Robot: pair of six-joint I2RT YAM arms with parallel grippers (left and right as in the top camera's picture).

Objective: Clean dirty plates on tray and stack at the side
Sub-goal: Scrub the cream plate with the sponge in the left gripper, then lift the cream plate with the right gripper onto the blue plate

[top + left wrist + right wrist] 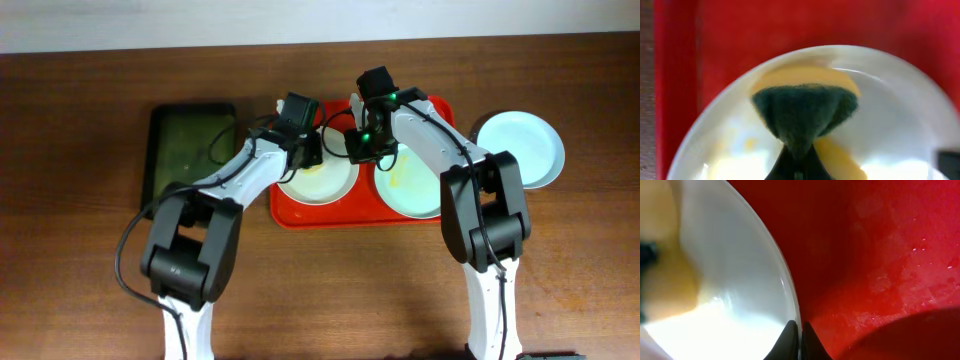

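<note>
I've got overhead looking down at an angle at the brown wooden table (pixel 80 300), far enough back to take in most of it. Left wrist cam points down, very near, green-and-yellow scrub sponge (pixel 805 112) mid-frame. Right wrist cam sits even nearer, partly blurred. All three share the round cream-white plate (pixel 325 182) and the large red rectangular plastic tray (pixel 360 212) under it.

- The right end effector (pixel 800 341) shows as two dark fingertips at the bottom edge, pinched on the thin rim of a round, glossy cream-white plate (pixel 740 280).
- That plate fills the left half and lies in the red plastic tray (pixel 880 255), whose floor looks scuffed and speckled with tiny droplets.
- A yellowish patch (pixel 665 275) at the far left, over the plate, is too blurred to identify.
</note>
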